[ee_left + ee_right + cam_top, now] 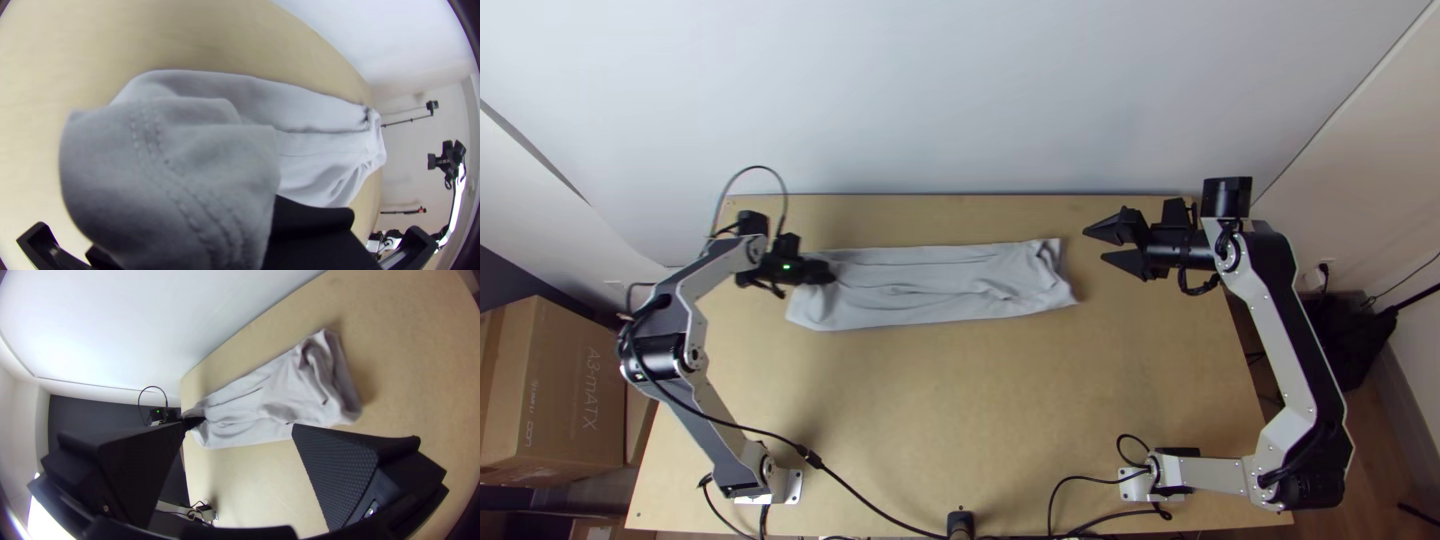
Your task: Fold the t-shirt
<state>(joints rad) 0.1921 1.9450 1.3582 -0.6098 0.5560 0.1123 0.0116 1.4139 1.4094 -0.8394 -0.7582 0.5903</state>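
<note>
The grey t-shirt [930, 285] lies folded into a long flat strip across the table's far half, somewhat wrinkled. At its left end is my left gripper [822, 272], open. In the left wrist view a stitched fold of the t-shirt [170, 165] covers much of the left gripper [265, 215]. Off the strip's right end, my right gripper [1095, 243] stands open with nothing between its fingers. The right wrist view shows the t-shirt [280, 392] beyond the open right gripper [239, 427], its near end rumpled into a loose fold.
The wooden table [960, 400] has bare wood in front of the cloth. A white wall [960, 100] runs along its far edge. Black cables [870, 505] lie along the near edge, and cardboard boxes [565, 390] stand beyond the left side.
</note>
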